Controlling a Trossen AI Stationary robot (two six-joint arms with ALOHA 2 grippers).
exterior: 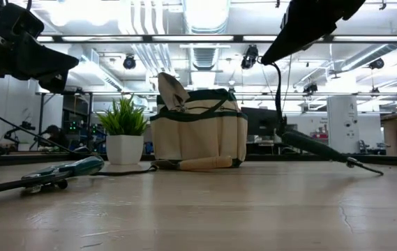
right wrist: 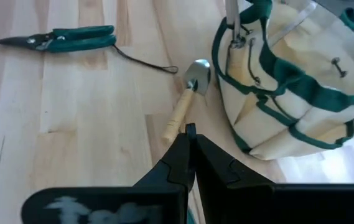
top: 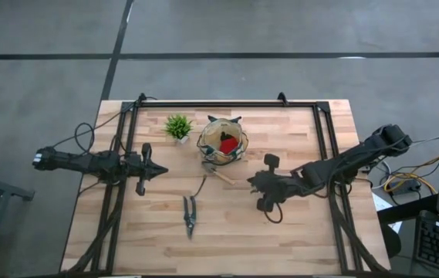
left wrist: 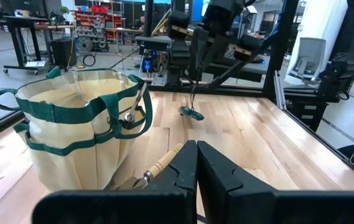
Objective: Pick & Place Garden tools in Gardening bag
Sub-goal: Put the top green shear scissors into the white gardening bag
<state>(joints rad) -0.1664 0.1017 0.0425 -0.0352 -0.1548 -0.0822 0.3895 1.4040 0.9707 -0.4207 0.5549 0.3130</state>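
The gardening bag (top: 223, 144) was noted at upper centre of the high view, a red item inside, the plant (top: 177, 127) just left of it. A wooden-handled trowel (right wrist: 185, 99) lay against its base; shears (top: 190, 215) lay lower centre on the bench (top: 296, 239). Both were judged rigid and light, the metal slippery, so the trowel's wooden handle was favoured. Left hand (top: 157, 170) and right hand (top: 254, 183) were seen clenched, empty.

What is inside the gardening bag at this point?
In the high view the gardening bag holds a red item and something dark beside it. In the low view a trowel blade sticks up above its rim. Anything lower down is hidden by the bag's walls.
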